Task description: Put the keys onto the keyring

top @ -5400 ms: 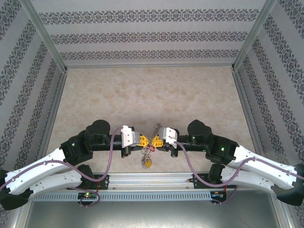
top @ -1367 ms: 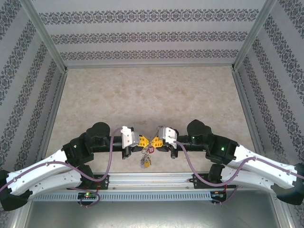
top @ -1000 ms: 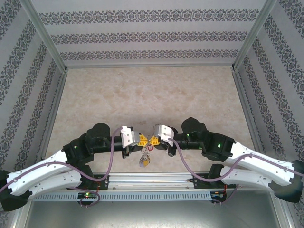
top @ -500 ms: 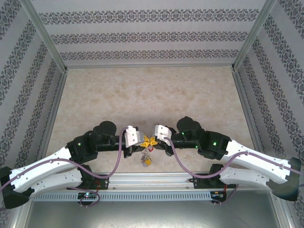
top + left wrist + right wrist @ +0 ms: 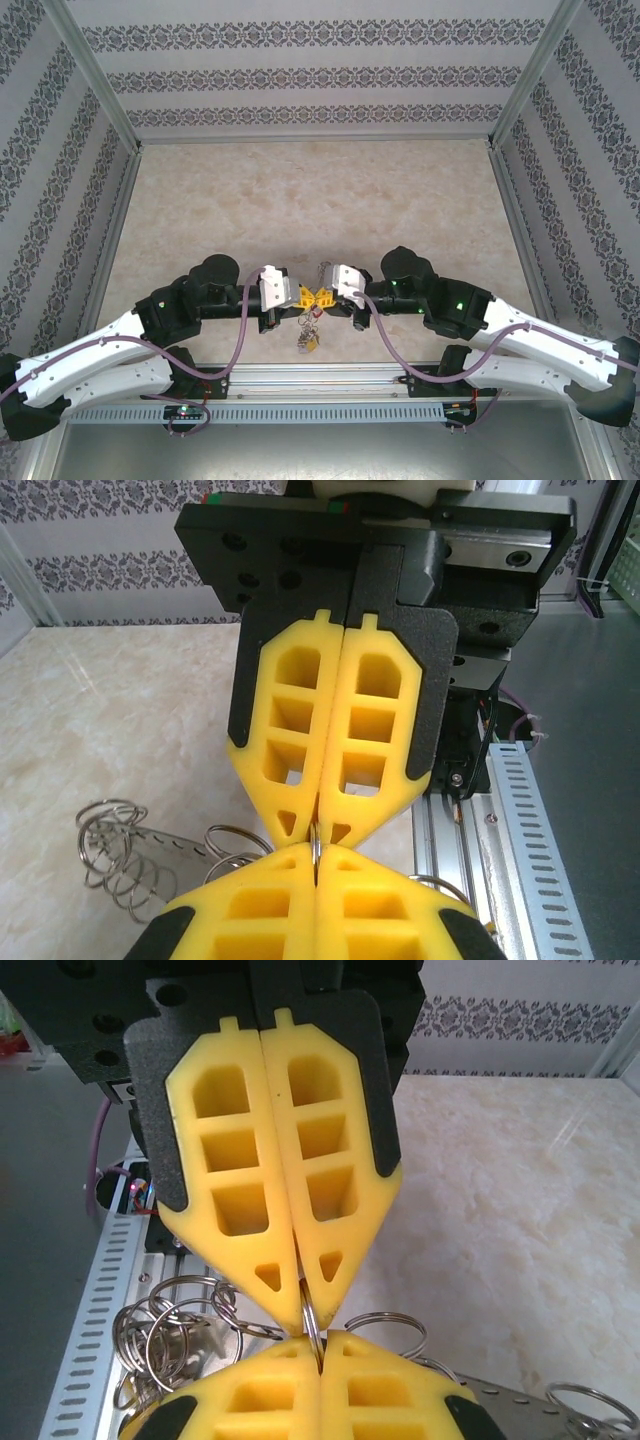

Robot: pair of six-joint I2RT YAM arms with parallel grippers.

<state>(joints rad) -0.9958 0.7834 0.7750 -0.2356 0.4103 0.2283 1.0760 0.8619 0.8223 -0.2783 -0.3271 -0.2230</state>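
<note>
My left gripper (image 5: 304, 297) and right gripper (image 5: 326, 297) meet tip to tip above the table's near edge. Both are shut on the same thin silver wire, the keyring (image 5: 315, 842), seen edge-on between the yellow pads. In the left wrist view my left gripper (image 5: 315, 868) is at the bottom and the right gripper (image 5: 316, 825) points down from above. The right wrist view mirrors this: right gripper (image 5: 320, 1352) below, left gripper (image 5: 304, 1295) above, keyring (image 5: 312, 1320) pinched between. A bundle of keys and tags (image 5: 308, 328) hangs under the tips. The red-tagged key is too small to single out.
Several small silver split rings (image 5: 168, 1332) dangle beside the fingers, with more (image 5: 118, 852) on a perforated metal strip. An aluminium rail (image 5: 320, 378) runs along the near edge under the bundle. The beige tabletop (image 5: 320, 200) is walled by patterned panels.
The right arm swung left and forward, then eased back slightly. The left gripper shifted with it. Both closed tip to tip, and the hanging bundle swayed a little.
</note>
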